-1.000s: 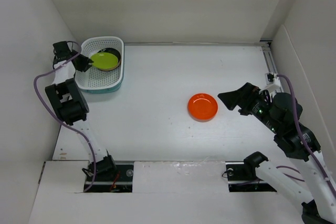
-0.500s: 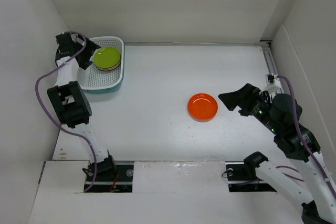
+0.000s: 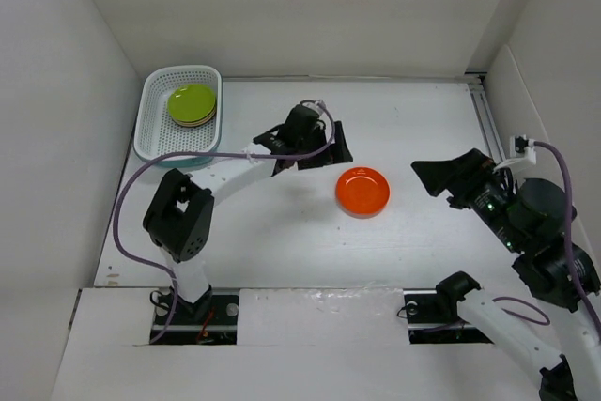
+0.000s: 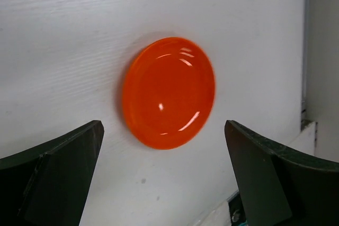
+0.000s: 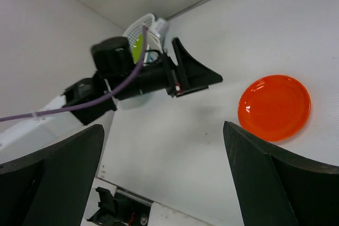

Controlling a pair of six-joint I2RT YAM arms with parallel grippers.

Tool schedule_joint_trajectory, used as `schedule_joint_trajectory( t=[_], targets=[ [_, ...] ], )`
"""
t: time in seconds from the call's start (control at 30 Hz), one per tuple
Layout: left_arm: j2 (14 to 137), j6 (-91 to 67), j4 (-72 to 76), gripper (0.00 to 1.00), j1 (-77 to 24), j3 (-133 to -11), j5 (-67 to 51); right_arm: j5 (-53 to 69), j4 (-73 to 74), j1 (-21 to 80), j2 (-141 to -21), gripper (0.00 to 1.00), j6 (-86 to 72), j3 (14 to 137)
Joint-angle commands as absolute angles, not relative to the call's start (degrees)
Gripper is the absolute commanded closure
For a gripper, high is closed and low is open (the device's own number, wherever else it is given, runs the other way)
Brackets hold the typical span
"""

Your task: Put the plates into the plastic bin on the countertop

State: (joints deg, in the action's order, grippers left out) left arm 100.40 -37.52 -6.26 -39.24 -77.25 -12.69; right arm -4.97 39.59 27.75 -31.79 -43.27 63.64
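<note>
Since 1 s ago the left arm has swung off the plastic bin (image 3: 178, 152) and out to mid-table. The left fingers (image 3: 315, 155) are now released and spread wide, just left of the lone orange plate (image 3: 362, 191), w/ nothing between them. The lime green plate (image 3: 192, 103), which sat tilted at the fingers back then, now lies flat on top of the stack in the bin's far end. The bin is in the far-left corner of the table (image 3: 282, 232), against the wall panels. The right arm has pulled back a bit toward the right edge. The right fingers (image 3: 430, 183) are also spread, holding nothing, and point at the orange plate from its right side w/ a clear gap to it. In the left wrist view the orange plate (image 4: 168, 92) sits centred in the gap. One dark finger (image 4: 53, 173) fills the lower-left corner and the other (image 4: 275, 178) the lower-right, both short of the plate and not touching it. The plate lies flat and right side up, glossy w/ light glints. In the right wrist view the orange plate (image 5: 274, 107) lies ahead, nearer the right-hand finger (image 5: 280, 183) than the left-hand one (image 5: 47, 183). The left arm's forked tip is beside the plate's upper left. The bin (image 5: 143, 25) shows behind that arm w/ a sliver of green in it.
</note>
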Motion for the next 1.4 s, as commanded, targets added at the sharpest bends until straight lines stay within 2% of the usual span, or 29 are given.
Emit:
schedule_joint_trajectory(
  t=[0.0,0.13,0.4,0.5,0.57,0.7,0.8,0.87,0.9,1.07,1.37],
  targets=[
    [100.45,-37.45,-0.63,0.01,-38.75,-74.28,-9.76,-6.42,40.69,27.42,-29.01,0.0,-42.36,66.45],
    [103.35,-37.44,4.03,0.01,-39.37,-70.06,-9.23,-6.42,41.83,27.42,-27.78,0.0,-41.84,66.45],
    [111.61,-38.67,9.14,0.03,-39.37,-68.38,-16.78,-5.37,41.31,27.42,-27.77,0.0,-41.84,63.72],
    [114.16,-38.67,10.98,0.08,-39.37,-67.76,-18.19,-3.52,39.91,27.42,-27.77,0.0,-41.31,63.11],
    [115.31,-38.67,11.51,0.23,-39.37,-67.76,-19.6,-2.29,39.29,27.42,-27.77,0.0,-41.31,62.58],
    [117.86,-39.2,13.71,0.62,-38.23,-67.76,-22.24,-2.29,38.76,27.42,-27.77,0.0,-41.31,62.05],
    [118.65,-39.2,14.24,0.7,-37.1,-67.24,-24.08,-2.29,38.76,27.42,-28.38,0.0,-41.31,62.05],
    [118.65,-38.5,13.72,0.93,-37.09,-67.24,-24.08,-1.76,38.24,27.42,-28.91,0.0,-41.31,62.05],
    [118.65,-37.63,12.84,1.0,-37.09,-67.76,-23.47,-1.76,38.23,27.42,-28.92,0.0,-41.31,62.05],
    [114.1,-36.3,6.96,1.0,-33.76,-72.15,-21.63,-0.62,36.39,27.42,-29.44,0.0,-41.83,61.52],
    [107.14,-40.61,0.71,1.0,-11.36,-83.12,-21.18,0.53,32.88,27.42,-31.2,0.0,-41.84,58.11]
  ],
)
